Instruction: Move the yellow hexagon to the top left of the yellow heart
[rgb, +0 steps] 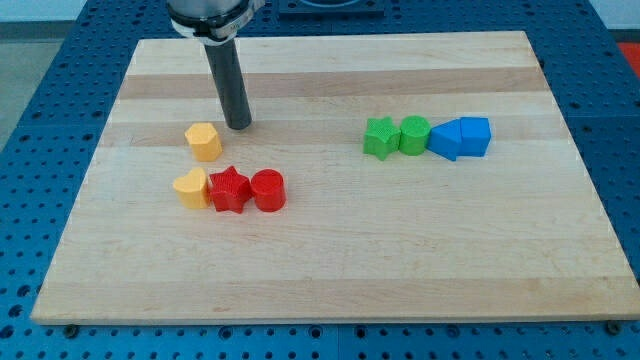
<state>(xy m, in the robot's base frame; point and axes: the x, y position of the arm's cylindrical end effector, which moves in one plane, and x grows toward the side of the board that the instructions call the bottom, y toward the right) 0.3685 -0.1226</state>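
The yellow hexagon (204, 141) stands on the wooden board at the view's left of centre. The yellow heart (191, 187) lies just below it, slightly to the left, with a small gap between them. My tip (238, 126) rests on the board just to the upper right of the yellow hexagon, a short gap away. The dark rod rises from the tip to the view's top.
A red star (228, 188) touches the heart's right side, and a red cylinder (268, 190) touches the star. At the view's right stand a green star (380, 137), a green cylinder (414, 135) and two blue blocks (461, 137) in a row. The board's left edge (85, 190) is near.
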